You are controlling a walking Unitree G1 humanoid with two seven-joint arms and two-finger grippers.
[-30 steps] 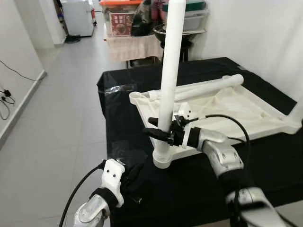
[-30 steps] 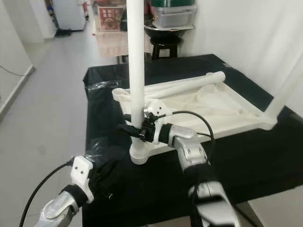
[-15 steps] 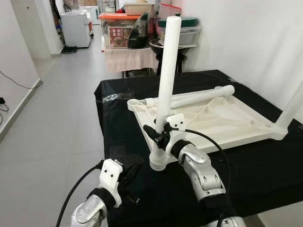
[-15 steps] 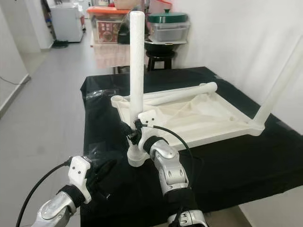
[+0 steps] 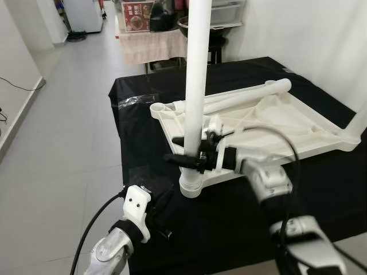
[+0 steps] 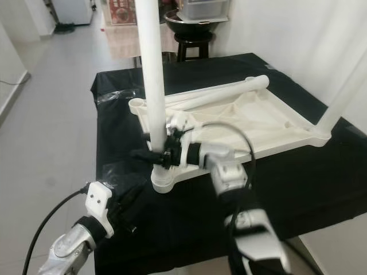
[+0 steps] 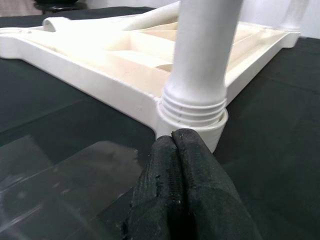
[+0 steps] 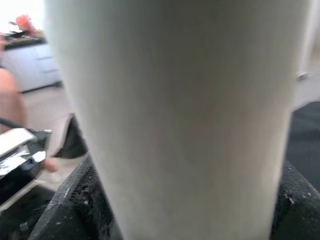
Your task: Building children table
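The white children's table top (image 5: 298, 123) lies upside down on a table covered in black cloth (image 5: 143, 143). One white leg (image 5: 195, 74) stands upright in the near left corner socket (image 5: 190, 188). My right gripper (image 5: 182, 150) is shut on this leg a little above the socket, and its black fingers (image 8: 82, 200) show on either side of the tube. My left gripper (image 7: 175, 137) is shut with nothing in it, its tip just in front of the socket (image 7: 192, 117). A second leg (image 5: 246, 97) lies across the far side of the top. A third leg (image 5: 358, 123) stands at the right corner.
A clear plastic sheet (image 5: 135, 100) lies on the cloth at the far left. Behind the table stand a stool with a dark bowl (image 5: 192, 26) and a covered shelf (image 5: 149, 48). Tiled floor (image 5: 57, 143) runs along the left, and a white wall (image 5: 309, 40) is on the right.
The camera has shifted. My right gripper stays on the upright leg while its forearm has swung out to the right. My left gripper stays low by the corner socket.
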